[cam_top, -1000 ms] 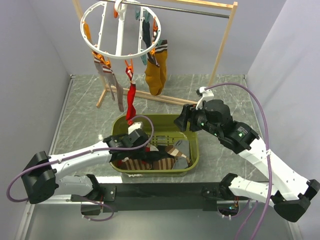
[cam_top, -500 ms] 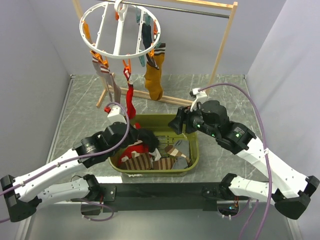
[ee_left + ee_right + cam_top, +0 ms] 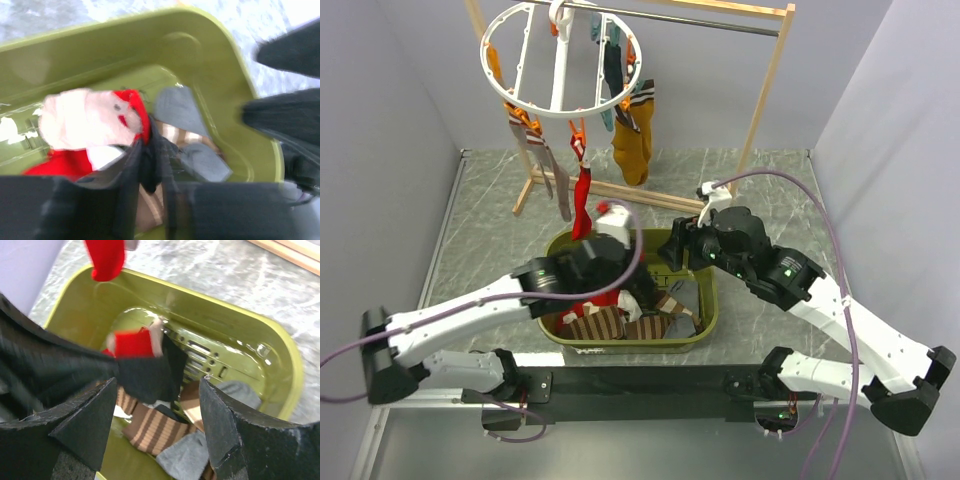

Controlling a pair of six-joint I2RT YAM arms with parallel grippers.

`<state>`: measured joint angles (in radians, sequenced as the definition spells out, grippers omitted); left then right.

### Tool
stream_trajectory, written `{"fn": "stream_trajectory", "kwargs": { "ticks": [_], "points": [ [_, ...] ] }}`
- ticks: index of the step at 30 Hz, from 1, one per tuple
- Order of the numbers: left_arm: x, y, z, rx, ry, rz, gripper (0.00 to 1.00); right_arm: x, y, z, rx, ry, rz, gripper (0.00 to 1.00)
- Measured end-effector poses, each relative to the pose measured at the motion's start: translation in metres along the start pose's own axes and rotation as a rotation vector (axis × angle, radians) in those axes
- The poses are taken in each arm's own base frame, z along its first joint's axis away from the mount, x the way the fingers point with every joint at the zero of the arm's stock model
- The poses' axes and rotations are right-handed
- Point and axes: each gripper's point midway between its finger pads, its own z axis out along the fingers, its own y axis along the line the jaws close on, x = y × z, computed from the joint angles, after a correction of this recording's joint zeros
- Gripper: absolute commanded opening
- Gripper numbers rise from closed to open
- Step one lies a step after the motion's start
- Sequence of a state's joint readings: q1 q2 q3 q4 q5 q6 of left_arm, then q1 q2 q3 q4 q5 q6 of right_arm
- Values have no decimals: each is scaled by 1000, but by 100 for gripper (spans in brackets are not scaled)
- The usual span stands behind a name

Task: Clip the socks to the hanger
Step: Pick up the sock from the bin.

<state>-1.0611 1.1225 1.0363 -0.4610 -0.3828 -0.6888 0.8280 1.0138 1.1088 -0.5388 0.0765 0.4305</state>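
Since the earlier frame our left hand [image 3: 636, 266] has swung right over the green bin [image 3: 712, 300]; it is closed on a dark navy sock [image 3: 150, 167], with a red sock [image 3: 85, 125] pressed against it. Just beyond, our right hand [image 3: 672, 250] waits open. We should lift slowly, so only one sock comes, toward the hanger [image 3: 570, 112] far behind.

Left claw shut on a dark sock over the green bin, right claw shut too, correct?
No: the right claw is open, jaws apart and empty, per the right wrist view. The left claw does grip the dark sock over the green bin.
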Motion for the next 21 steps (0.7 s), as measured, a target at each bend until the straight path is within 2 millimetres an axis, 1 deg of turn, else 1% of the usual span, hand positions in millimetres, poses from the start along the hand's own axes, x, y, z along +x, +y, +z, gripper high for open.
{"fn": "stream_trajectory", "kwargs": {
  "ticks": [1, 2, 3, 4, 6, 8, 11, 13, 15, 18, 21],
  "points": [
    [3, -10, 4, 15, 17, 33, 41, 0, -2, -1, 11, 0, 3, 73],
    [8, -19, 8, 28, 37, 53, 49, 1, -4, -3, 20, 0, 6, 74],
    [12, -26, 11, 33, 52, 64, 69, 3, -7, -5, 30, 1, 10, 74],
    [17, -30, 14, 33, 67, 79, 79, 3, -9, -8, 39, -1, 15, 75],
    [25, -27, 15, 11, 91, 79, 93, 3, -13, -14, 53, -9, 22, 75],
    [25, -19, 12, -27, 88, 61, 94, 4, -16, -20, 64, -16, 24, 75],
    [15, -8, 3, -58, 58, 11, 93, 4, -19, -27, 75, -24, 24, 75],
    [10, 0, -2, -66, 40, -28, 92, 5, -21, -29, 80, -20, 22, 75],
    [9, 12, -3, -88, 34, -60, 92, 8, -21, -28, 79, -6, 17, 75],
    [20, 29, 3, -153, 81, -89, 91, 15, -20, -23, 74, 32, 6, 75],
    [43, 37, 11, -194, 168, -79, 91, 25, -20, -15, 71, 78, -8, 75]
  ]
}}
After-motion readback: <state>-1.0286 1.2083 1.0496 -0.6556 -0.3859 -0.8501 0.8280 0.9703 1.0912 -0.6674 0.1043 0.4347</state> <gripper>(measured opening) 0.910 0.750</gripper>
